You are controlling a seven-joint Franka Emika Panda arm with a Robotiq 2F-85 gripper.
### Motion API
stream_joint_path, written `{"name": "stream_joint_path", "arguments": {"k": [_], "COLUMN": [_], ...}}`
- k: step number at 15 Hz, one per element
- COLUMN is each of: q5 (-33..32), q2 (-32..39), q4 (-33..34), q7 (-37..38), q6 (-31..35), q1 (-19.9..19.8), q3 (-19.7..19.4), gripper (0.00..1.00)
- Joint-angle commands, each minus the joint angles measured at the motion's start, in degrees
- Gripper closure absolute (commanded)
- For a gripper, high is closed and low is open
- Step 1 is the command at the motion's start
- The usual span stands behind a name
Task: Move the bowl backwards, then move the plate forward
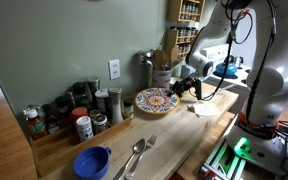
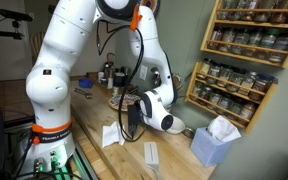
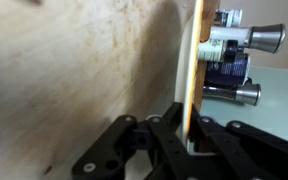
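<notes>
The plate (image 1: pixel 154 100), patterned in orange, blue and white, is near the back of the wooden counter and looks tilted. My gripper (image 1: pixel 187 88) is at its right rim. In the wrist view the plate shows edge-on as a thin orange line (image 3: pixel 196 60) running between my two black fingers (image 3: pixel 189 135), which are shut on its rim. In an exterior view my gripper (image 2: pixel 134 118) hangs low over the counter and the arm hides part of the plate. The small white bowl does not show in any view.
A blue bowl (image 1: pixel 92 160), a spoon and a fork lie near the counter's front. Spice jars (image 1: pixel 76 118) line the back wall and also show in the wrist view (image 3: pixel 239 40). A jar shelf (image 2: pixel 249 50), a blue tissue box (image 2: pixel 216 142) and a white paper (image 2: pixel 112 135) are nearby.
</notes>
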Motion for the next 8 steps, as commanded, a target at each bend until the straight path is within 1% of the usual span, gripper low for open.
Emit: {"name": "stream_joint_path", "arguments": {"k": [1, 5, 8], "q5": [-6.37, -13.67, -17.85], "q2": [-0.09, -0.07, -0.52], "q4": [-0.52, -0.54, -0.78], "q7": [-3.67, -5.89, -6.66], "q6": [-3.42, -3.59, -3.36], "q1": [-1.52, -1.35, -1.03], "q3": [-0.90, -0.32, 0.54], "gripper": [0.98, 0.98, 0.98]}}
